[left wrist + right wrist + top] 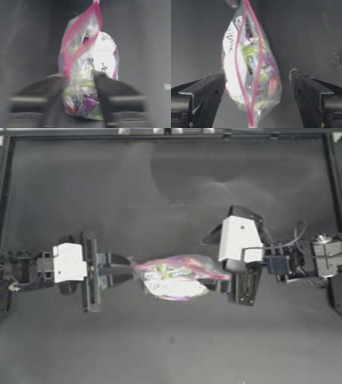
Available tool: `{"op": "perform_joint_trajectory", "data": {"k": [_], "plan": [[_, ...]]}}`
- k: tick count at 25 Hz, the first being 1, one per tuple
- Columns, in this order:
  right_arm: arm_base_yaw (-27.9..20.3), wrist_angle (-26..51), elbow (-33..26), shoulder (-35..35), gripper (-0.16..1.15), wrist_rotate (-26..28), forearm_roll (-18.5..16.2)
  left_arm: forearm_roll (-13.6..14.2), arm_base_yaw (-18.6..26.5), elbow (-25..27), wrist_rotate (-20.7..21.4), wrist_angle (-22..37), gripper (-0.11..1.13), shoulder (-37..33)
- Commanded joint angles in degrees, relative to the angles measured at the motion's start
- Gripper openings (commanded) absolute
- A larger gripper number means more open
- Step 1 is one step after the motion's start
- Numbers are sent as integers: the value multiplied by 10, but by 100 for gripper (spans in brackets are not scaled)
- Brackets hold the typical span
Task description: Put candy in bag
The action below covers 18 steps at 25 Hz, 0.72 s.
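The bag [179, 276] lies between the two grippers at mid-table, its pink-red seal strip [247, 62] parted into a narrow slit, so the mouth appears open. Multicoloured sweets fill it; pale green pieces show among them, but a separate candy cannot be identified, and none lies loose on the table [167, 188].

Judged step: holding the mouth open or closing the seal with the load inside. To do this well, the holding arm should keep its grip steady and avoid twisting the film. The second arm should approach one lip of the seal squarely, not the bag body, so the contents are not squeezed out.

Left gripper [78, 82]: jaws partly open at one end of the bag. Film and sweets show in the gap between the fingers [103, 85], and the rest of the bag extends away beyond the tips.

Right gripper [258, 78]: jaws wide. The bag's opposite end sits between them. One finger [211, 83] is just beside or touching the film; contact cannot be confirmed. The other finger stands clear of it.
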Motion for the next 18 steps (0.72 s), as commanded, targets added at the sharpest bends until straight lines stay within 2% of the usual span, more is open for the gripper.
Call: {"op": "perform_joint_trajectory", "data": {"k": [1,3,7,12,18], "plan": [[0,-7,-4,-15,101,1,-2,-2,1,-13,0,-4,101,-2],[1,-8,-2,-15,101,1,-2,-1,2,-13,0,-4,97,-1],[0,-10,0,-15,101,1,-2,-1,9,-14,1,-4,103,-3],[1,-9,1,-16,101,-4,-4,-1,15,-16,2,3,103,-16],[1,-16,9,-32,101,-9,-6,0,24,-20,8,62,103,-62]]}}
